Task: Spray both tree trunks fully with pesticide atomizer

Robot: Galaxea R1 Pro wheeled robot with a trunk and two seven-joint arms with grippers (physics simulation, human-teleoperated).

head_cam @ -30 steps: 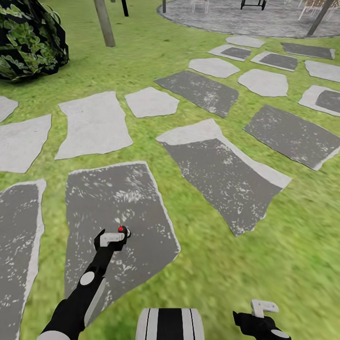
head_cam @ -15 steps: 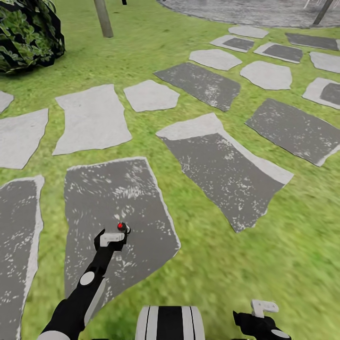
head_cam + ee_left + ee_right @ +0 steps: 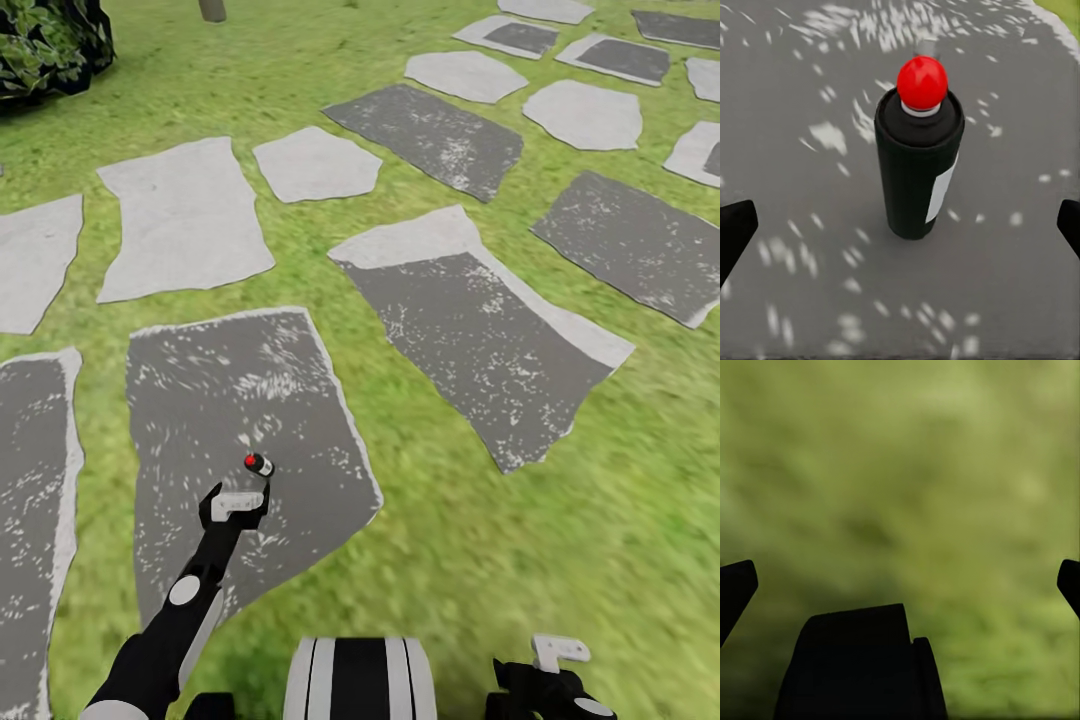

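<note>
While the pesticide atomizer [image 3: 919, 154] stands upright on a dark paving slab [image 3: 190, 400] just ahead of it, the left gripper [image 3: 235, 507] hangs wide open, empty. Step: approach for pickup. Next: advance, straddle the can, close. Right gripper [image 3: 555, 655] idle, open over grass.

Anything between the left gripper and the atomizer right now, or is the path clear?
Nothing in the way. In the left wrist view the atomizer stands upright on the dark stone slab, with bare slab between it and the open left gripper, as the head view confirms.
</note>
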